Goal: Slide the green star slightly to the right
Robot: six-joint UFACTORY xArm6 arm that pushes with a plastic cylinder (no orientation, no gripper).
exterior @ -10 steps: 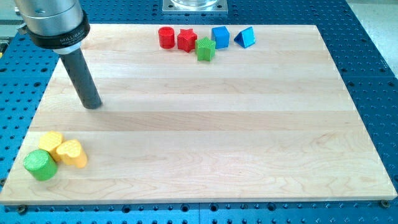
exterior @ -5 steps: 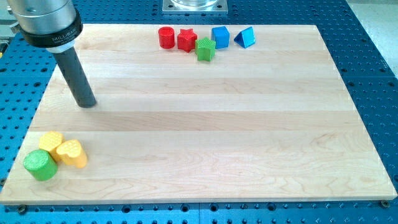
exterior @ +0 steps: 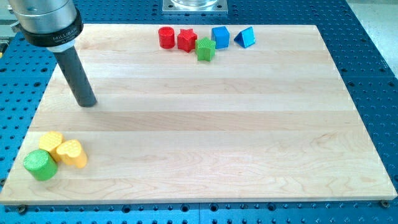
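The green star [exterior: 206,48] sits near the view's top, middle, just below and between a red star [exterior: 186,40] and a blue cube [exterior: 220,37]. My tip [exterior: 87,103] rests on the board at the view's left, far to the left of and below the green star, touching no block.
A red cylinder [exterior: 166,37] is left of the red star. A blue triangular block [exterior: 245,38] is right of the blue cube. At the view's bottom left, a green cylinder [exterior: 40,165], a yellow block [exterior: 51,142] and a yellow heart [exterior: 72,154] cluster together.
My tip has moved slightly left and up over the last second, then held still. No block has moved.
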